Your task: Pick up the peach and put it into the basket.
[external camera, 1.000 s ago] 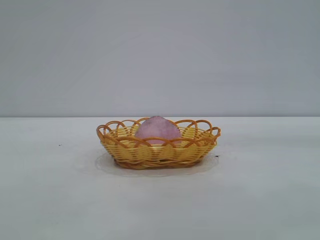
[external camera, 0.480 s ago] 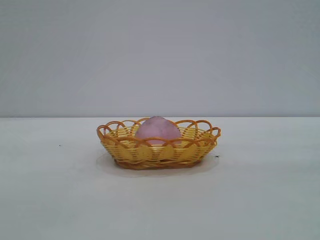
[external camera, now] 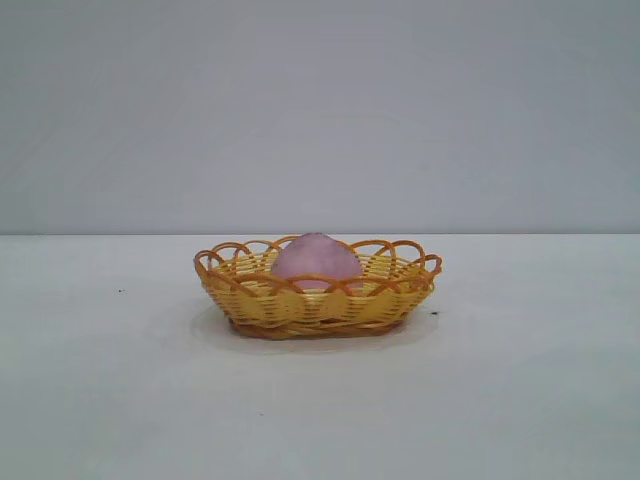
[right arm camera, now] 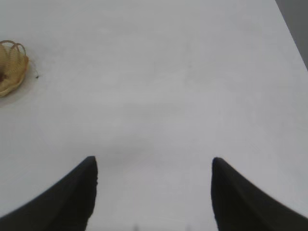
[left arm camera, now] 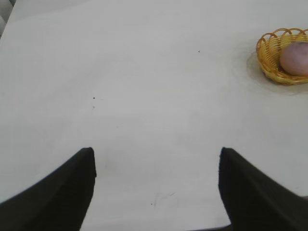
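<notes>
The peach (external camera: 316, 260) sits inside the basket (external camera: 250, 303) at the bench's (external camera: 520, 400) centre, so placing looks done. Left tool (left arm camera: 156, 161) and right tool (right arm camera: 153, 166) hang released, empty, well apart from it; the basket lies toward two o'clock of the left tool. Nothing remains but parking.

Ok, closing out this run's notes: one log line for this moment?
peach: in basket | left gripper: open, empty | right gripper: open, empty | task: done

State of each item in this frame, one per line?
peach: lying in the basket, held by nothing
basket: upright on the table, holding the peach
left gripper: open, empty, away from the basket
right gripper: open, empty, away from the basket
</notes>
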Controlling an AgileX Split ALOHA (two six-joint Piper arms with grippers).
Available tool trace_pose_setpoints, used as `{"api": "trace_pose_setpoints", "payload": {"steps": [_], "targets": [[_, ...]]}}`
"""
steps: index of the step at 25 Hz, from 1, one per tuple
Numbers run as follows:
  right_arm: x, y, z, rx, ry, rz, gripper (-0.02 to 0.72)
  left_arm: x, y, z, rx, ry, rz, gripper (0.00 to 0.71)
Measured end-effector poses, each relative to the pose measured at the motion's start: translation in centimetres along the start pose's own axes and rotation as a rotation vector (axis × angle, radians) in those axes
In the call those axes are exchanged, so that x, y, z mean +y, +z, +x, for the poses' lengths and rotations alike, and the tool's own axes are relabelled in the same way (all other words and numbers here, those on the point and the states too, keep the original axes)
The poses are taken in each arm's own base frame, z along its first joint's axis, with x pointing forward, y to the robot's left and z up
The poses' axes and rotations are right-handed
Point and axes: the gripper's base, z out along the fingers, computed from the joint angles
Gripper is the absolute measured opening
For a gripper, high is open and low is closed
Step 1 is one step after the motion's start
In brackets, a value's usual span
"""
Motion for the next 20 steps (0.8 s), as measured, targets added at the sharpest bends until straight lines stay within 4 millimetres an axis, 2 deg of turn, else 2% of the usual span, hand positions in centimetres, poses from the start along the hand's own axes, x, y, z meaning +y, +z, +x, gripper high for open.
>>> {"api": "trace_pose_setpoints", "payload": {"steps": [20], "targets": [[-0.06,-0.45,0.33,-0.038,-0.002,0.006,0.435,-0.01,-0.02,0.0,-0.004,-0.001,0.001,0.519]]}}
